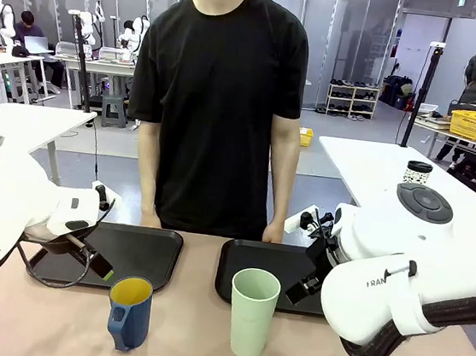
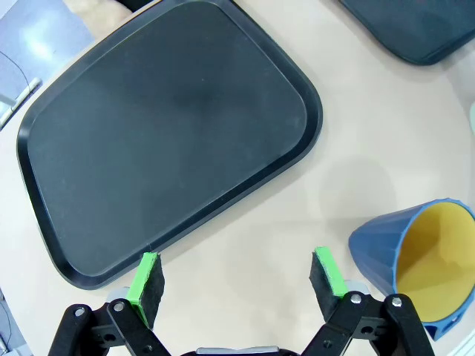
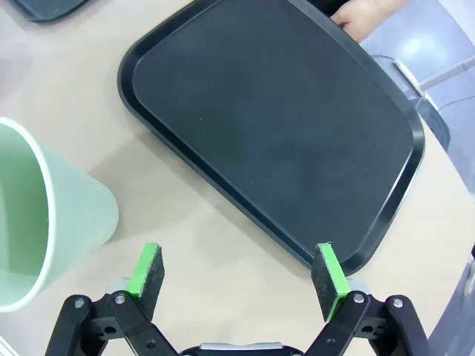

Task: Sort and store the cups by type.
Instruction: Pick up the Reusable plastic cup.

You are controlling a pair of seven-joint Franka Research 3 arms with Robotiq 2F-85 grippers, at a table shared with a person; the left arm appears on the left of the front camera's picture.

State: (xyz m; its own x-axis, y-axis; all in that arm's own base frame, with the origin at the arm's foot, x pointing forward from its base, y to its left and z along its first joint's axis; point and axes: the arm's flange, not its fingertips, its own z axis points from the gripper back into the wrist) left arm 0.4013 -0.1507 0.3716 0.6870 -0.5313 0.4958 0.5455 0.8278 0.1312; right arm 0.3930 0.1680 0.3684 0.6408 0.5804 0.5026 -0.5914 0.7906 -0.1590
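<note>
A dark blue mug (image 1: 129,312) with a yellow inside stands near the table's front, left of centre. To its right stands a tall mint-green tumbler (image 1: 253,311). My left gripper (image 1: 99,264) hovers over the near edge of the left black tray (image 1: 139,253). In the left wrist view it (image 2: 236,267) is open and empty, with the mug (image 2: 415,259) off to its right. My right gripper (image 1: 303,288) hangs by the right black tray (image 1: 263,262). In the right wrist view it (image 3: 237,263) is open and empty, with the tumbler (image 3: 44,222) to its left.
A person in a black shirt stands at the far side, with a hand (image 3: 367,15) resting beyond the right tray (image 3: 274,126). The left tray (image 2: 171,133) holds nothing. Bare tabletop lies between the cups and the trays.
</note>
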